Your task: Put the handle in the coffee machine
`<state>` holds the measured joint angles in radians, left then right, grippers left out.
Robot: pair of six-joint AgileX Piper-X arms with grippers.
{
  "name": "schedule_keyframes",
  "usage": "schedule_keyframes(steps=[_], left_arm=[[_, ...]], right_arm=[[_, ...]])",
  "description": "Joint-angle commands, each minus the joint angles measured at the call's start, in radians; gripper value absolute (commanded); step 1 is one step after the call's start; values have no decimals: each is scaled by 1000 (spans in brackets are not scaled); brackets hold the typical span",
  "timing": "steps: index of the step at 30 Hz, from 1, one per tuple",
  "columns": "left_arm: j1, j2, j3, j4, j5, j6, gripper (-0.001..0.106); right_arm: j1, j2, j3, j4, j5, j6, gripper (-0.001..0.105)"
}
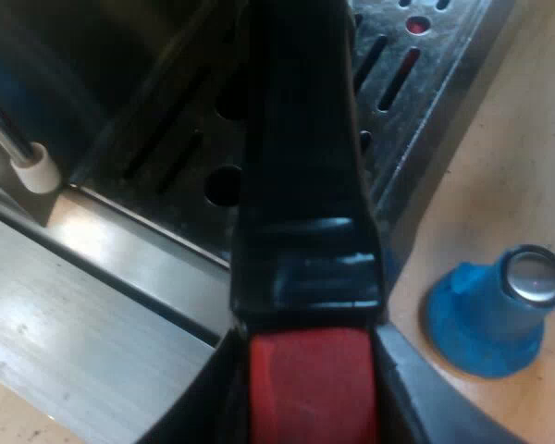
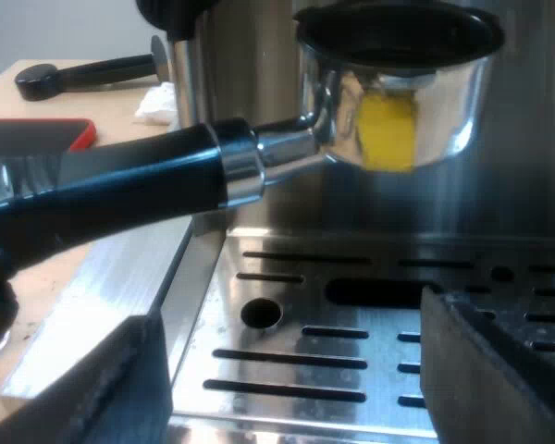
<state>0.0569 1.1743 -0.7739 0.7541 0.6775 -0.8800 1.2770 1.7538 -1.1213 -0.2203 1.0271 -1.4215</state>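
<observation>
The metal holder (image 2: 398, 102) hangs in the air at the machine's front, above the drip tray (image 2: 351, 361). Its round basket has a dark open rim and a yellow patch on its side. The dark handle (image 2: 120, 194) runs away from the basket at a slight downward slant. My left gripper (image 1: 310, 388) is shut on the handle (image 1: 301, 185) near its red end (image 1: 310, 384), over the slotted drip tray (image 1: 416, 74). My right gripper (image 2: 287, 388) is open low over the tray, below the holder, with nothing between its fingers.
A blue tamper (image 1: 490, 310) with a metal face stands on the wooden table beside the drip tray. The steam wand's white tip (image 1: 37, 166) hangs near the tray's edge. A black-handled tool (image 2: 83, 74) and something white (image 2: 157, 102) lie on the table beyond the machine.
</observation>
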Motion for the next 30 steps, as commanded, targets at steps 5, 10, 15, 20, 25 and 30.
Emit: schedule_keyframes(steps=[5,10,15,20,25,30], left_arm=[[2,0,-23,-20,55,1,0],[2,0,-23,-24,60,-3,0],[2,4,-25,-26,62,-3,0],[2,30,-37,-26,79,-5,0],[5,74,-77,-19,77,-5,0],[5,91,-101,-12,77,27,0]], right_arm=[[-6,-5,-5,0,9,-15,60],[-6,-5,-5,0,9,-14,60],[-6,-5,-5,-14,-1,-14,60],[-16,-5,-5,-30,-45,-20,60],[-17,-5,-5,-30,-45,-20,60],[-17,-5,-5,-30,-45,-20,60]])
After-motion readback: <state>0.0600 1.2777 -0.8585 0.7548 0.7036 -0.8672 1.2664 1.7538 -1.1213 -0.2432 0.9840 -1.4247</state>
